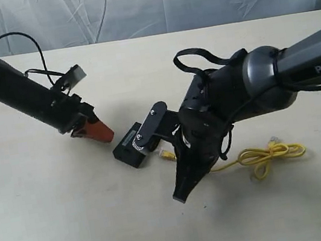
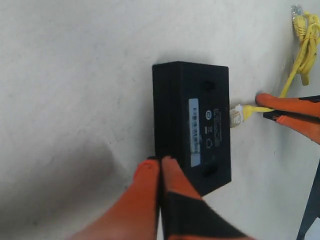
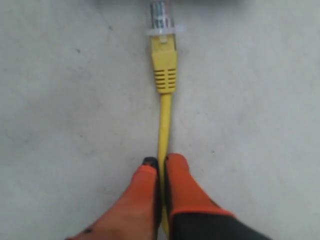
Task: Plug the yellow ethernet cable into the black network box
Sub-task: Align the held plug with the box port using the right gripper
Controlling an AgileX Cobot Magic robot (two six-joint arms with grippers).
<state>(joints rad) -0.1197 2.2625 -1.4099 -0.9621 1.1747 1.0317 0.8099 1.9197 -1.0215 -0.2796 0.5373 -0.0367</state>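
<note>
now | my right pincer (image 3: 161, 161) clenched on cable (image 3: 164, 115) | plug (image 2: 236, 115) just beside box (image 2: 192, 125) | my left pincer (image 2: 160, 161) clenched empty, close by box

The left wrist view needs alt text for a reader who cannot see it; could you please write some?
A black network box lies flat on a pale table, label strip up. The right gripper pinches the yellow ethernet cable behind its clear plug, whose tip is at the box's side. The shut left gripper sits at another edge.

black network box (image 2: 192, 125), yellow ethernet cable (image 2: 300, 57) beside
</note>
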